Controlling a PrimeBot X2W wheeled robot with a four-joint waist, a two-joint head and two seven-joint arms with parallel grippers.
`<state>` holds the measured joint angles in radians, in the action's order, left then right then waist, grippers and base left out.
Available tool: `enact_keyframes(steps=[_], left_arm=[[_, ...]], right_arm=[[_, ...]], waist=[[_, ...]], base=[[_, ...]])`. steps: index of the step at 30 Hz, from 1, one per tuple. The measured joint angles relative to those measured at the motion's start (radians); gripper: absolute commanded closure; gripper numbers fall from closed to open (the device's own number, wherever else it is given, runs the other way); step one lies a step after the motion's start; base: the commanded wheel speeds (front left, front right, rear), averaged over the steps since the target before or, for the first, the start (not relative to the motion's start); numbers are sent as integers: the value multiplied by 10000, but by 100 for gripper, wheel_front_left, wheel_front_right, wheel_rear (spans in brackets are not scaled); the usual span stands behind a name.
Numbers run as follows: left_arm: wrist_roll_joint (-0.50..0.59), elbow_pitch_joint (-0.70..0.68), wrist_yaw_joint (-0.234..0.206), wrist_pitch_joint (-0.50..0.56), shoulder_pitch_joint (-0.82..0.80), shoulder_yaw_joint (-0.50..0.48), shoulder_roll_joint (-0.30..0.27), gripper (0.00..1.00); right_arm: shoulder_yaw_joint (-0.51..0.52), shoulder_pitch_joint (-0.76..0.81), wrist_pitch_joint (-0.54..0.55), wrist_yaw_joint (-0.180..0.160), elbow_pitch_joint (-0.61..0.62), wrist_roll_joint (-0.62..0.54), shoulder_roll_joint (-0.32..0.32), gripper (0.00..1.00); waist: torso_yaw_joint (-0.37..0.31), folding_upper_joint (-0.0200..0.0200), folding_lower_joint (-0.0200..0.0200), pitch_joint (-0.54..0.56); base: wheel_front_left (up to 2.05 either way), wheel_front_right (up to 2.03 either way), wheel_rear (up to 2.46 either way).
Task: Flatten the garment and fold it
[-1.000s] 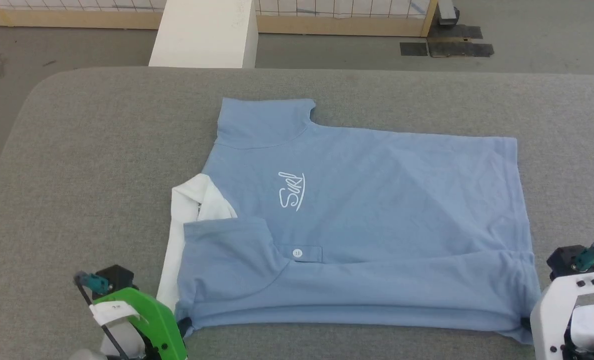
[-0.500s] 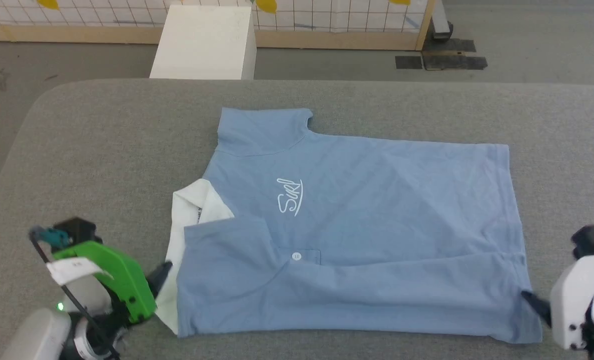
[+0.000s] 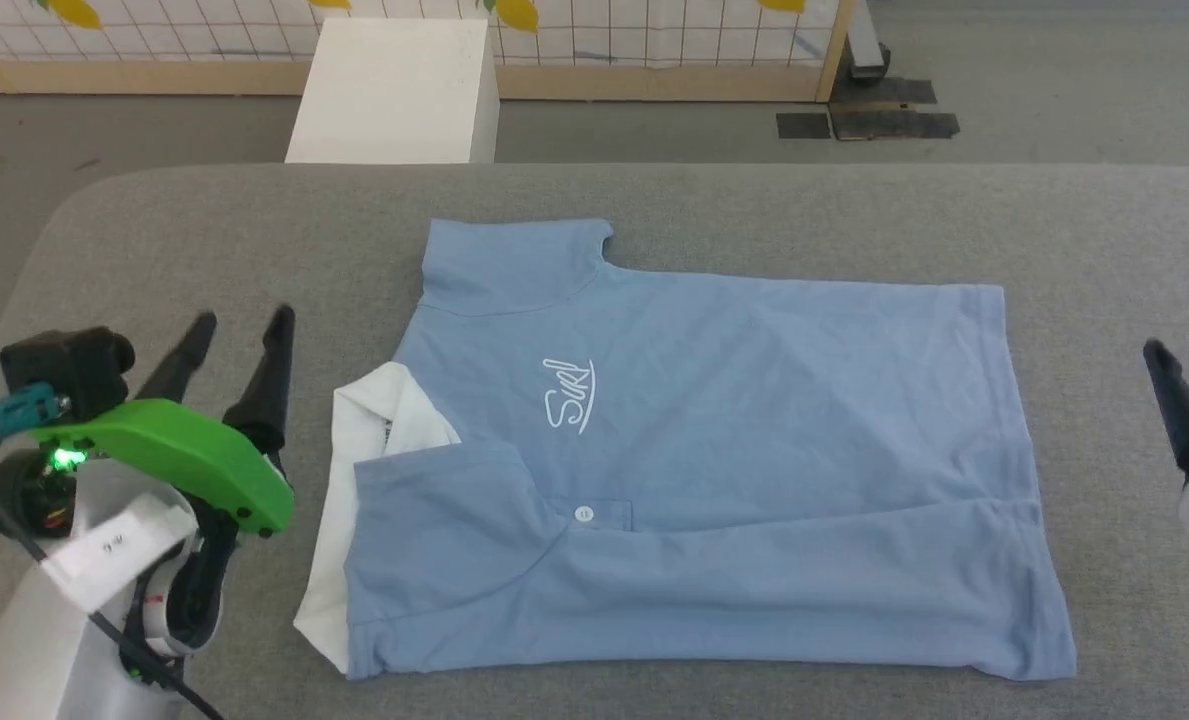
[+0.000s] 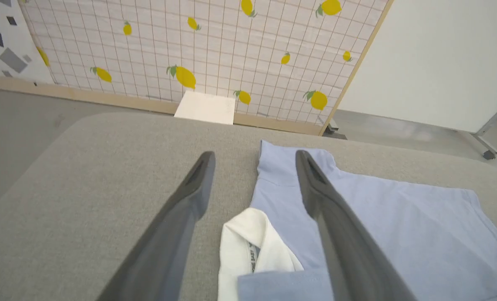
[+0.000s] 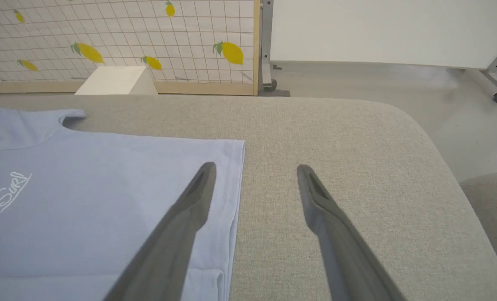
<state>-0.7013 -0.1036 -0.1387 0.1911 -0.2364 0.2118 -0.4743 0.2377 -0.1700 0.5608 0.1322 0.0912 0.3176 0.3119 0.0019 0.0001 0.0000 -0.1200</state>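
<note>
The garment [image 3: 754, 420], a light blue polo shirt with a white script logo, lies on the grey padded table [image 3: 204, 240] with its near long edge folded over toward the middle. Its white collar [image 3: 374, 420] sticks out at the left, and a white button [image 3: 583, 514] shows just beyond the folded flap. My left gripper [image 3: 242, 330] is lifted to the left of the collar, open and empty. In the left wrist view the left gripper [image 4: 254, 155] spreads over the collar [image 4: 248, 242]. My right gripper [image 5: 256, 168] is open and empty to the right of the garment.
A white box [image 3: 394, 90] stands on the floor beyond the table's far edge, before a lemon-patterned grid screen [image 4: 198, 50]. Dark mats [image 3: 869, 122] lie on the floor at the back right. Bare table surface lies left and right of the shirt.
Both grippers let go of the shirt's near corners, opened, and rose up and outward. The folded-over near edge stays lying on the shirt. The head camera tilted slightly.
</note>
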Motion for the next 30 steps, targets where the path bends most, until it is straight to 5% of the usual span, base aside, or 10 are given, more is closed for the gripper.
enact_keyframes(steps=[6,14,23,30], left_arm=[[648,966,554,-2508,-337,54,573,0],[1035,2211,938,-3735,-1143,307,1026,0],[1183,3574,1371,-3475,-3289,729,1277,0],[1189,5436,1787,-1820,-6051,1210,1430,0]], right_arm=[[-198,-195,-1914,0,-698,-161,-136,0],[-477,-748,-2903,0,-1427,-176,-113,0],[-803,-1548,-3055,0,-1475,-144,46,0],[-1118,-1853,-2945,0,-1290,-84,111,0]], waist=[[54,0,0,-349],[136,0,0,-1048],[184,0,0,-2114],[153,0,1,-2950]], base=[[0,0,0],[0,0,0],[0,0,0],[0,0,0]])
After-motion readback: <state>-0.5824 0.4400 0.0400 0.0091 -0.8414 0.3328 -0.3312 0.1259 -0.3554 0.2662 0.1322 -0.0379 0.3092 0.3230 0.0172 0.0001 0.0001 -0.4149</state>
